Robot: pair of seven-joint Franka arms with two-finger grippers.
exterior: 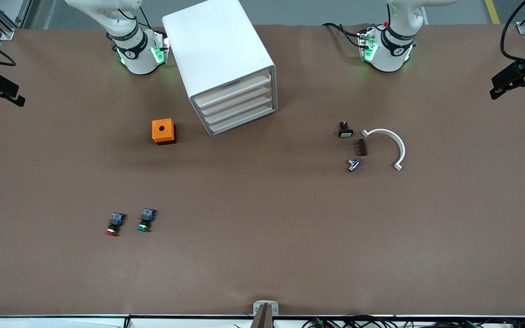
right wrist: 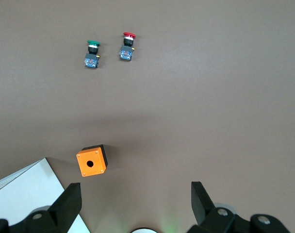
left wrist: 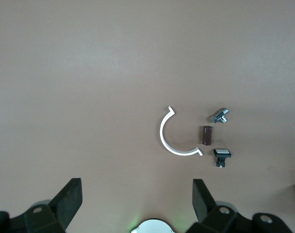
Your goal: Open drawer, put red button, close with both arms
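The white cabinet (exterior: 219,59) stands near the right arm's base, and its four cream-fronted drawers (exterior: 237,102) are all shut. The red button (exterior: 112,229) lies on the table nearer the front camera, beside the green button (exterior: 145,220), toward the right arm's end. It also shows in the right wrist view (right wrist: 128,44). My right gripper (right wrist: 136,196) is open and empty, high over the table beside the cabinet's corner (right wrist: 26,194). My left gripper (left wrist: 138,194) is open and empty, high over bare table near its base. Both grippers show in the front view.
An orange box with a hole (exterior: 162,130) sits beside the cabinet. Toward the left arm's end lie a white curved bracket (exterior: 392,143), a brown cylinder (exterior: 362,147), a small metal part (exterior: 353,164) and a black-and-white switch (exterior: 345,130).
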